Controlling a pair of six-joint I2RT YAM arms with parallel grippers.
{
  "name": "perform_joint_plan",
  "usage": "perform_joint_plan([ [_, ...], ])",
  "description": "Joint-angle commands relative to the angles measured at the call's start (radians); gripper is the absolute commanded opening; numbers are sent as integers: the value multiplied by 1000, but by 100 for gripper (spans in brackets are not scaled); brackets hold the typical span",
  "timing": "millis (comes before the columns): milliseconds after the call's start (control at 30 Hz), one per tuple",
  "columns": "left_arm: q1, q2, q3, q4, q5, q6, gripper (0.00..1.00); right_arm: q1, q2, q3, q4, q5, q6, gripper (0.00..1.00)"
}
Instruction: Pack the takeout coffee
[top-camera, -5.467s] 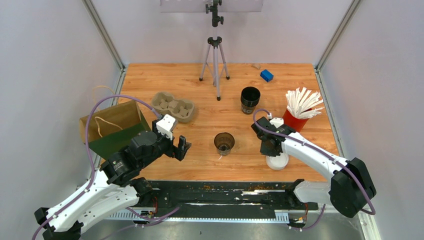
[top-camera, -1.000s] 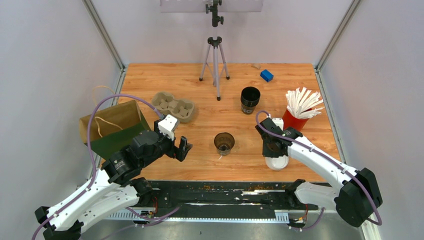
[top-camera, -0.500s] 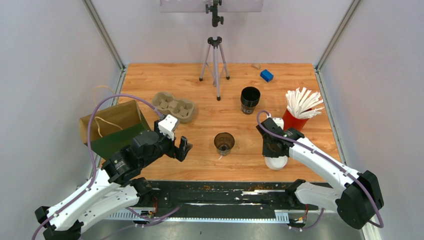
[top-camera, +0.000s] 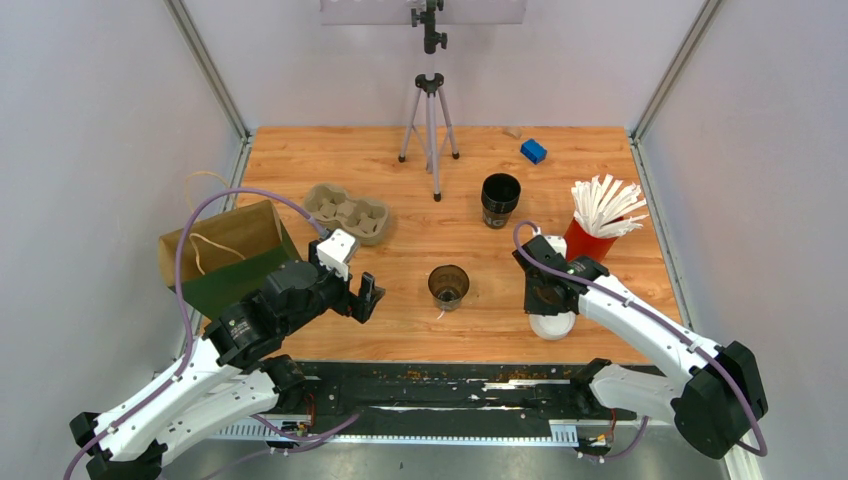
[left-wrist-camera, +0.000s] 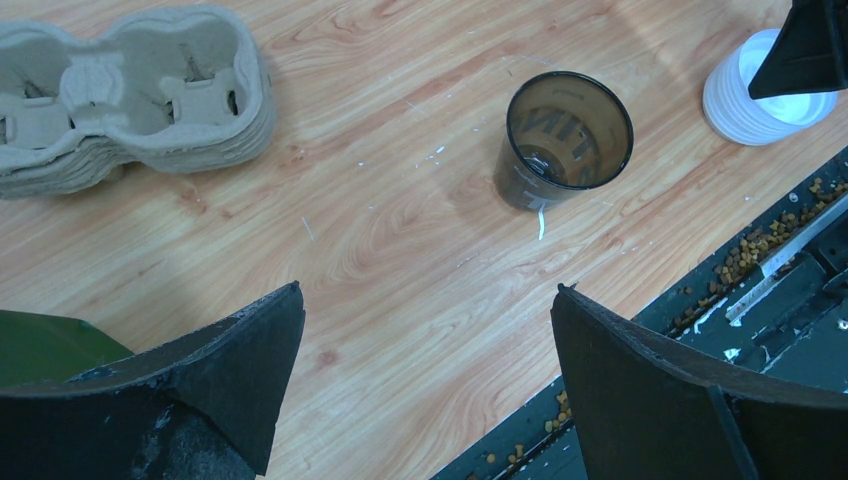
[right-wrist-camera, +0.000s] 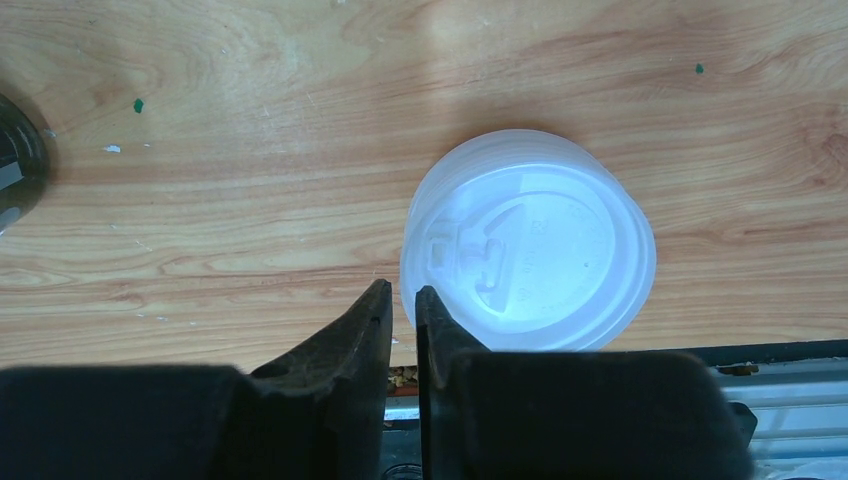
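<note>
Takeout coffee cup: upright and lidless at mid-counter, well apart from both arms. Likely light and thin-walled, so easy to tip or dent. Best taken across the body just under the rim, with a gentle squeeze. Needs a lid before packing, by the look of it.

Stack of white lids: right of the cup, at the near edge of the counter.

Right claw: poised at the stack's left rim, fingers nearly together with only a thin slit between. Cannot tell whether pinching the top lid's edge or merely touching it.

Left claw: spread wide, holding nothing, hovering over bare wood near-left of the cup.

Farther left: pulp cup carrier and brown paper bag.
</note>
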Motion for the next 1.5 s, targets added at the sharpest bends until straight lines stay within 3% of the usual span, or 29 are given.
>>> perform_joint_plan([
  [0, -4, 4, 21, 16, 4, 2, 100, -4, 8, 24, 27, -12, -25, 17],
  [1333, -4, 5, 21, 13, 4, 0, 100, -3, 85, -5, 31, 18, -13, 13],
  [1467, -3, 6, 21, 15, 5, 3, 100, -4, 83, -4, 29, 21, -14, 8],
])
